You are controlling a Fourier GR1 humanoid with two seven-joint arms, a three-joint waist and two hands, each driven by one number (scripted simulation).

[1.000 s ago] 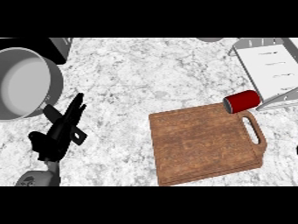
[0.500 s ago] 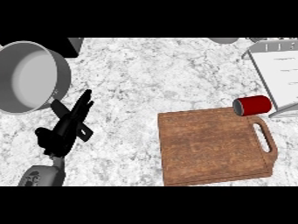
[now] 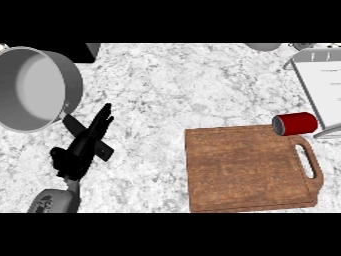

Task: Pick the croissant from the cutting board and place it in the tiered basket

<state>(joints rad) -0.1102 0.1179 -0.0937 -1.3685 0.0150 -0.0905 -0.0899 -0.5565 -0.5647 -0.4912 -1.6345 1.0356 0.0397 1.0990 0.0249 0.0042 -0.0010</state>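
The wooden cutting board [image 3: 247, 170] lies at the lower right with its handle to the right, and only a red can lies over its far right corner. No croissant shows anywhere in the head view. At the upper right edge stands the grey-white tiered basket [image 3: 334, 87], partly cut off. My left hand [image 3: 75, 157] is at the lower left, open, its straight fingers pointing up and right beside the pot's black handle [image 3: 103, 149]. My right hand is out of the picture.
A large grey pot [image 3: 29, 90] stands at the upper left, close to my left hand. A red can [image 3: 295, 123] lies on its side over the board's far right corner, near the basket. Marble counter spreads across the middle.
The whole scene has slid rightward in the picture. A brown shape at the right edge one second ago is gone from view. The left hand keeps the same open pose.
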